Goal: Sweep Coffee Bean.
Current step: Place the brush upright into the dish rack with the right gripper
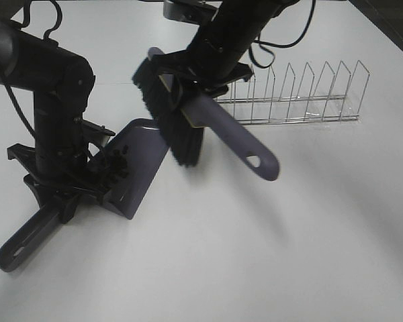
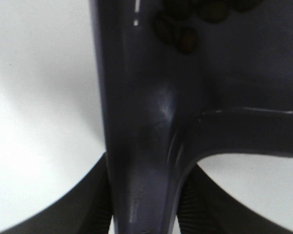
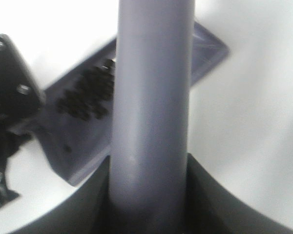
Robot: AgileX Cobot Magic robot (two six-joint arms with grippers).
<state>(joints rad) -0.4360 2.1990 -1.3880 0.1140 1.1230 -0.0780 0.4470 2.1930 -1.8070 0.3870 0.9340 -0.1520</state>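
A purple dustpan lies on the white table, its handle pointing to the front left. My left gripper is shut on that handle. Several dark coffee beans sit inside the pan near its back wall; they show in the left wrist view and in the right wrist view. My right gripper is shut on a purple brush handle, also in the right wrist view. The black bristles hang at the pan's open edge.
A wire dish rack stands on the table at the back right. The table's dark far edge runs at the top right. Cables hang from the right arm.
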